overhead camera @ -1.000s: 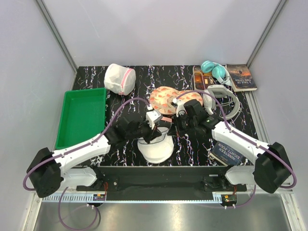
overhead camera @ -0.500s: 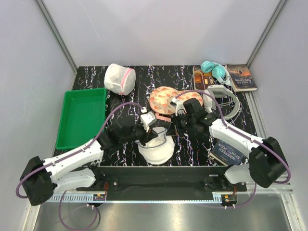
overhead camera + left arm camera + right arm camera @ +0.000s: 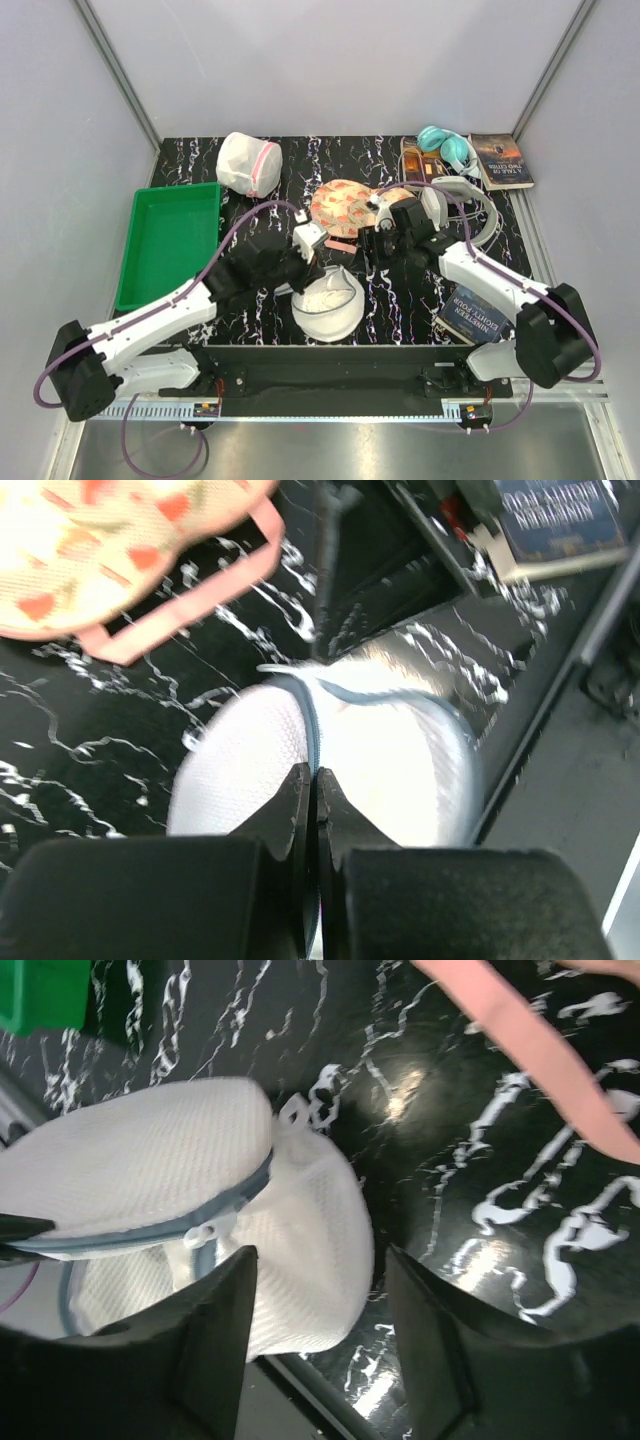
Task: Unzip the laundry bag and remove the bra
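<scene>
Pinching the grey zip band (image 3: pixel 130 1240) of the laundry bag (image 3: pixel 325 305) at the 6 o'clock edge of the tabletop (image 3: pixel 400 305) with left fingers (image 3: pixel 312 805) pressed shut, hovering right fingers (image 3: pixel 215 1350) wide open and empty at its 1 o'clock, risking dragging the light bag along should the zip snag.

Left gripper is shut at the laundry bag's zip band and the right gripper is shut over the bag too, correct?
No, the right gripper is open: the right wrist view shows its fingers spread wide apart over the laundry bag. The left gripper is shut at the zip band, as you said.
</scene>
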Controlling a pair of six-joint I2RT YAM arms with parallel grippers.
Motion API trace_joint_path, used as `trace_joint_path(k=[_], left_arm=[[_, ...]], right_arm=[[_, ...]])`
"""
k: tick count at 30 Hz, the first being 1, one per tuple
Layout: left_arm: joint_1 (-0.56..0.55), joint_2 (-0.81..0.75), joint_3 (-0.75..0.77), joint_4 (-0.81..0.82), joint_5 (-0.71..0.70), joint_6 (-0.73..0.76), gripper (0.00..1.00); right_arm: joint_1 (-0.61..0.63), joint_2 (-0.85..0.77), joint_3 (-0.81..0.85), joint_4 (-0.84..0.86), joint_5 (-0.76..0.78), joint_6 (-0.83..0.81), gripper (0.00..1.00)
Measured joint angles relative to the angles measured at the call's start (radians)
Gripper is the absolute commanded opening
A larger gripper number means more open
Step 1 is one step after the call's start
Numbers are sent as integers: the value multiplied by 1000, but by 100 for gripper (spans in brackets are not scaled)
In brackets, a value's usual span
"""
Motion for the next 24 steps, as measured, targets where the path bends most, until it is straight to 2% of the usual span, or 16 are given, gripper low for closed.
trace_joint_path(k=[8, 12, 20, 22, 24], left_arm=[[6, 158, 233, -140, -93, -89, 0], [33, 204, 285, -185, -103, -130, 0], [62, 261, 363, -262, -96, -165, 1], [62, 277, 373, -275, -84, -172, 9], [62, 293, 385, -285, -67, -173, 30]], right_arm=[[-16, -140, 10, -62, 70, 13, 67], [-10, -189, 10, -81, 73, 43, 68], [120, -225, 3, -81, 116, 89, 70], [130, -240, -14, -67, 117, 92, 70], [131, -256, -26, -55, 116, 94, 70]])
